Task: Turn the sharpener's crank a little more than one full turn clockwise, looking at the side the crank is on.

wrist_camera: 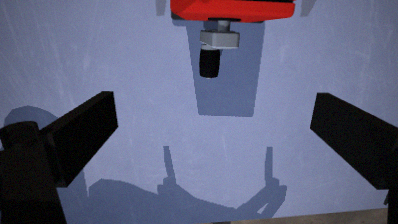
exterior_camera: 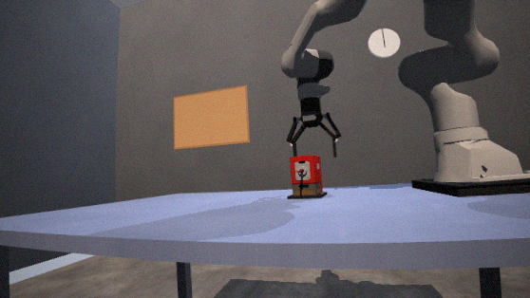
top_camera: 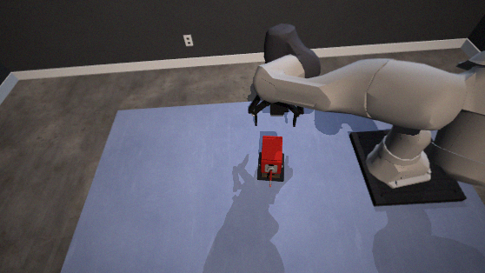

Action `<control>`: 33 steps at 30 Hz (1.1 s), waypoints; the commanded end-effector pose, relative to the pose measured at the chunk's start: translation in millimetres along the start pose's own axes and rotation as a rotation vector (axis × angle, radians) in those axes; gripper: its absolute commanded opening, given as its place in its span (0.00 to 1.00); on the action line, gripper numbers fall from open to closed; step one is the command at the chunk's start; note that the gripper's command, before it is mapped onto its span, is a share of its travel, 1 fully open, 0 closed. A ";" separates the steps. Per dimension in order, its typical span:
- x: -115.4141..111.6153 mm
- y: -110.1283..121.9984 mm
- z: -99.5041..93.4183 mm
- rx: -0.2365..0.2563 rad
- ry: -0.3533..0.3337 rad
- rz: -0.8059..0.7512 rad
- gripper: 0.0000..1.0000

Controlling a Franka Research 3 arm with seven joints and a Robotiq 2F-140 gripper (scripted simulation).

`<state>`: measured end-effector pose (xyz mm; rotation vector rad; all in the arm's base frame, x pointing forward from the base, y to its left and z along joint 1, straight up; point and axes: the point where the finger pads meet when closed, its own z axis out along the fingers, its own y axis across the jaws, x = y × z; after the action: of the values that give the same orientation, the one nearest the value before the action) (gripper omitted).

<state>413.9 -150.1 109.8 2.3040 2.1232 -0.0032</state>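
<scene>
The sharpener (top_camera: 271,149) (exterior_camera: 312,172) (wrist_camera: 232,9) is a red box on a dark base, standing near the middle of the blue table (top_camera: 165,196) (exterior_camera: 237,223). Its crank (top_camera: 271,175) (exterior_camera: 302,176) (wrist_camera: 209,63) sticks out of the side that faces the front of the table, on a grey hub, and hangs downward. In the wrist view the crank's black handle shows at the top middle. My gripper (top_camera: 275,119) (exterior_camera: 312,149) (wrist_camera: 214,110) is open and empty. It points down and hangs a little above the sharpener's top, toward its rear.
The arm's base stands on a black plate (top_camera: 452,196) (exterior_camera: 475,187) at the right of the table. An orange panel (exterior_camera: 211,117) hangs on the back wall. The table's front edge shows at the bottom of the wrist view.
</scene>
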 end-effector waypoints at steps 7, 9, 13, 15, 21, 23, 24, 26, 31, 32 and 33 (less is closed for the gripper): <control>3.8 -1.2 0.5 0.001 0.012 0.032 1.00; 3.8 -1.2 0.5 0.001 0.012 0.032 1.00; 3.8 -1.2 0.5 0.001 0.012 0.032 0.10; 3.8 -1.2 0.5 0.001 0.012 0.032 0.10; 3.8 -1.2 0.5 0.001 0.012 0.032 0.10; 3.8 -1.2 0.5 0.001 0.012 0.032 0.10; 3.8 -1.2 0.5 0.001 0.012 0.032 0.10; 3.8 -1.2 0.5 0.001 0.012 0.032 0.10; 3.8 -1.2 0.5 0.001 0.012 0.032 0.10; 3.8 -1.2 0.5 0.001 0.012 0.032 0.10; 3.8 -1.2 0.5 0.001 0.012 0.032 0.10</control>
<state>413.1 -147.1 109.1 2.3352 2.1000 0.0040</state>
